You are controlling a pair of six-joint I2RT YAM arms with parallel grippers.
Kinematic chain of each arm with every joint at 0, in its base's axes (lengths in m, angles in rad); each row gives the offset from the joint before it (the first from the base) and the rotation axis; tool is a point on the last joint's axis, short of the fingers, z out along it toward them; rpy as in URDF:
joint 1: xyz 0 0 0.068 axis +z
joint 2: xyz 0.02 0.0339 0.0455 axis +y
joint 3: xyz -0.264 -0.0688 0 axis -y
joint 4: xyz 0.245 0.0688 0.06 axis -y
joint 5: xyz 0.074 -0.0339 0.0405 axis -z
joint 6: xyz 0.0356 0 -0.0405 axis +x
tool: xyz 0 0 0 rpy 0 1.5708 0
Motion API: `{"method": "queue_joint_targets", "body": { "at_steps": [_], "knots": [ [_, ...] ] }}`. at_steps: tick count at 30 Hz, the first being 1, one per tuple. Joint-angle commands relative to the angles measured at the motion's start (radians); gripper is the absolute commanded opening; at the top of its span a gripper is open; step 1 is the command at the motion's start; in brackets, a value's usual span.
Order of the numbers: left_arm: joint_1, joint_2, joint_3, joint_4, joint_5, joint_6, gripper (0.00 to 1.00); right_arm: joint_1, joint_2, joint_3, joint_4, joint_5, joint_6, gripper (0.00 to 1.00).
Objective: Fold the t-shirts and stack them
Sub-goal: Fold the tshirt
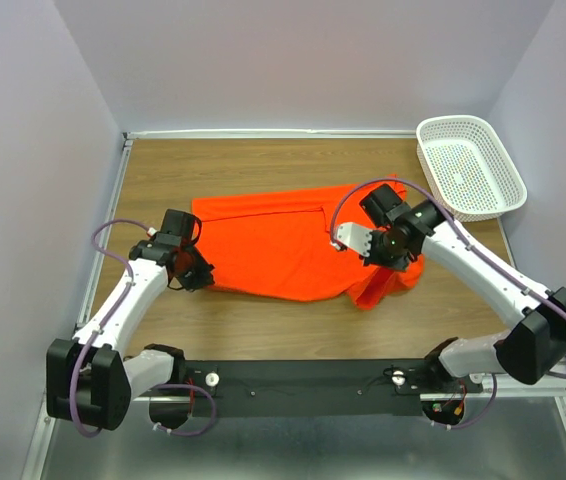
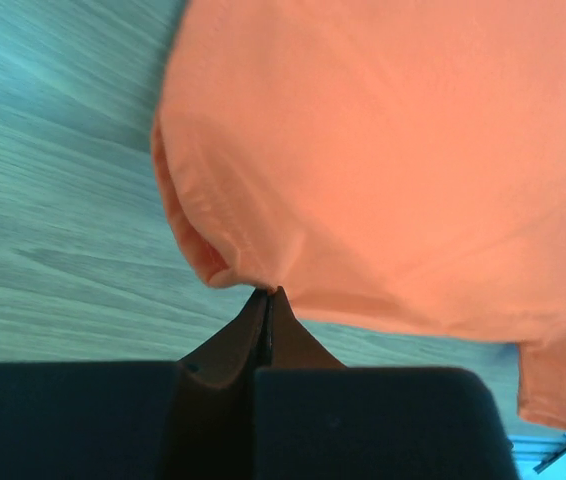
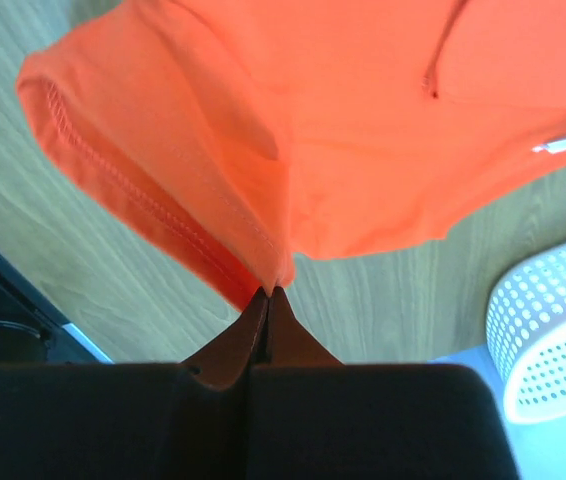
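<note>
One bright orange-red t-shirt point(image 1: 283, 245) lies partly spread across the middle of the wooden table. My left gripper point(image 1: 201, 274) sits at its near-left corner; in the left wrist view the gripper point(image 2: 268, 293) is shut, pinching a small fold of the shirt's edge point(image 2: 383, 160). My right gripper point(image 1: 391, 260) is over the shirt's right end. In the right wrist view this gripper point(image 3: 275, 291) is shut on a bunched bit of the t-shirt point(image 3: 343, 130) beside a hemmed sleeve, with the cloth lifted off the table. A small white label shows on the shirt's far side.
A white perforated basket point(image 1: 468, 165) stands at the back right corner, its rim point(image 3: 553, 330) close to my right gripper. Grey walls close in the table on three sides. The black rail with both arm bases point(image 1: 303, 385) runs along the near edge.
</note>
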Motion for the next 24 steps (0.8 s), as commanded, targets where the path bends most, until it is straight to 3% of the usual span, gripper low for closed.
{"method": "queue_joint_targets", "body": {
  "at_steps": [1, 13, 20, 24],
  "knots": [
    [0.058, -0.010, 0.048, -0.023, -0.020, 0.059, 0.00, -0.044, -0.020, 0.064, -0.009, -0.014, -0.034, 0.01],
    [0.090, 0.001, 0.060, -0.015, -0.016, 0.091, 0.00, -0.091, 0.009, 0.137, -0.022, -0.103, -0.052, 0.01],
    [0.091, -0.005, 0.028, 0.008, -0.003, 0.095, 0.00, -0.072, 0.024, 0.029, -0.158, -0.433, -0.146, 0.01],
    [0.093, 0.016, 0.030, 0.025, 0.003, 0.096, 0.00, 0.084, 0.056, -0.119, 0.044, -0.324, -0.025, 0.00]
  ]
}}
